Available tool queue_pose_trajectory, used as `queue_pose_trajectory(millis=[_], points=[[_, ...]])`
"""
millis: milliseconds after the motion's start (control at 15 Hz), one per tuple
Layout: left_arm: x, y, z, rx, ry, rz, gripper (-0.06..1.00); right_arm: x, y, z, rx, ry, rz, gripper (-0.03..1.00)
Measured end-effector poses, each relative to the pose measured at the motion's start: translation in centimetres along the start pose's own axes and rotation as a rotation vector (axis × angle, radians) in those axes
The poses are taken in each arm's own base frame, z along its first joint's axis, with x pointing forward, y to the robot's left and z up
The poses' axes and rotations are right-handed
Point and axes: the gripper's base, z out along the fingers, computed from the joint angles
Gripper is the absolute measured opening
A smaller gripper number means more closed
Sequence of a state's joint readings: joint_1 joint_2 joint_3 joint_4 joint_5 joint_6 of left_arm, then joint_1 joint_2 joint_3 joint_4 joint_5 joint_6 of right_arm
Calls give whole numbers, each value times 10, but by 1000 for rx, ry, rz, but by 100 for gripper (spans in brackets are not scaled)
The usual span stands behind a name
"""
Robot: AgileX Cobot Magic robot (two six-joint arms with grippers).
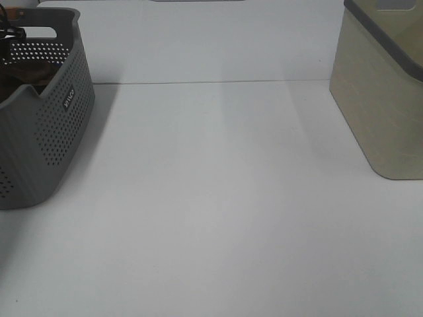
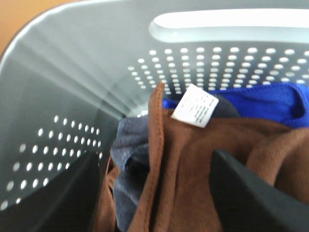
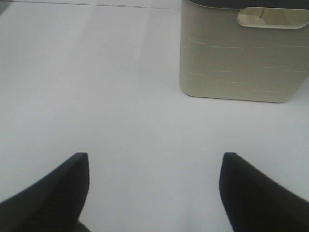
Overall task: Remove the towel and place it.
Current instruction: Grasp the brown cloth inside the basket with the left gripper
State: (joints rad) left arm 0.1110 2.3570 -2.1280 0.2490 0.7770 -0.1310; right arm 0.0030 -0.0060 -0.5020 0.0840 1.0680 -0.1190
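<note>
The towel (image 2: 193,159) is dark brown with a stitched hem and a white care label (image 2: 195,111). It lies crumpled inside the grey perforated basket (image 2: 72,72), on top of a bluish-grey cloth (image 2: 130,145) and a bright blue cloth (image 2: 260,101). My left gripper (image 2: 154,164) is down in the basket, its dark fingers (image 2: 251,193) standing wide apart on either side of a raised fold of the towel. In the exterior high view only a sliver of brown towel (image 1: 30,71) shows over the basket's rim (image 1: 39,99). My right gripper (image 3: 154,193) hangs open over the bare white table (image 3: 96,96).
A beige bin (image 1: 383,99) with a dark rim stands at the table's right side and faces the right gripper as the beige bin (image 3: 244,63). The grey basket sits at the far left edge. A white wall panel (image 1: 198,39) bounds the back of the table.
</note>
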Motion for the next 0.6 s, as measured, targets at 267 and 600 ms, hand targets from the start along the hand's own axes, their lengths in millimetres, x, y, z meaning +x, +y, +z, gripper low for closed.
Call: queue_pose_trajectory(millis=[267,600], points=[[5,-2,17,-5,-15,18,60,0,0,0,0,0,0,71],[6,-5,28,0,-53,31,55,0,0,0,0,0,0,71]])
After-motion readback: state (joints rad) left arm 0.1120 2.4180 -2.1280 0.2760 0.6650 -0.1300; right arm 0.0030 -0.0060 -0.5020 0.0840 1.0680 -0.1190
